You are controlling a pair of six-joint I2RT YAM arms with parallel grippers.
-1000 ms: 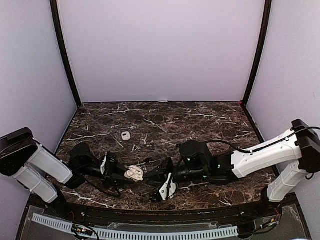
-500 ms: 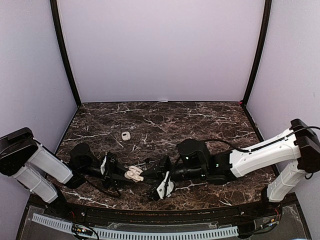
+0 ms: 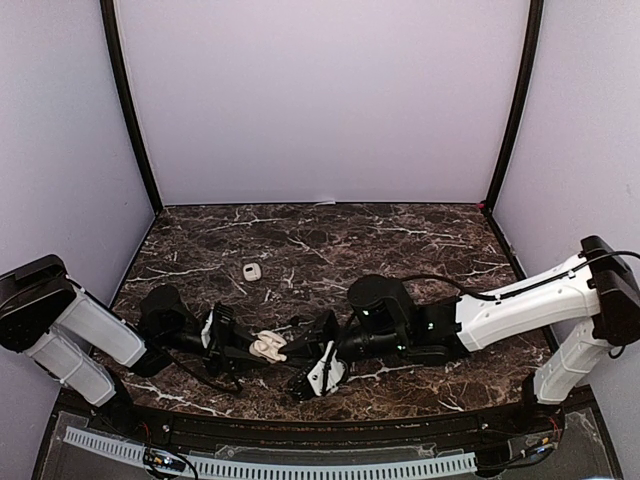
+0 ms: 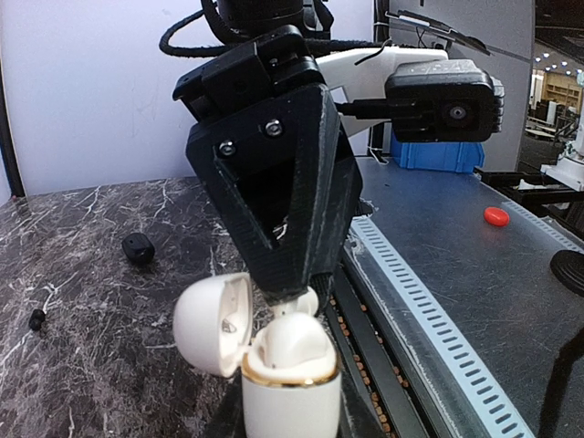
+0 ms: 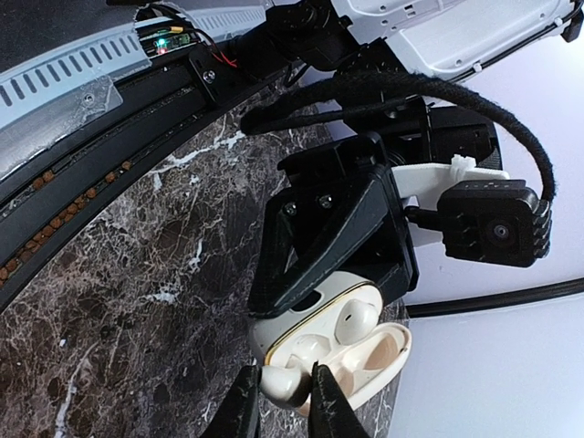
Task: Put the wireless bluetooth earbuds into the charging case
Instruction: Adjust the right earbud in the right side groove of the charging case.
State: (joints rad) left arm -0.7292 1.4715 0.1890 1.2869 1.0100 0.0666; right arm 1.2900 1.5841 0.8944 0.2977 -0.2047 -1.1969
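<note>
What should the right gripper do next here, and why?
Probably ease the white earbud down into the open charging case before releasing: the right gripper pinches it at the case's rim, the left gripper holds the case, and another bud looks seated already.

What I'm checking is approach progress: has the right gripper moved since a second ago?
Yes. In the top view the right gripper has shifted left, toward the open charging case, judged against the small white object lying farther back.

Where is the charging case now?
In the top view the charging case is near the front edge, left of centre, clamped in the left claw, the right claw holding a white earbud at its mouth.
</note>
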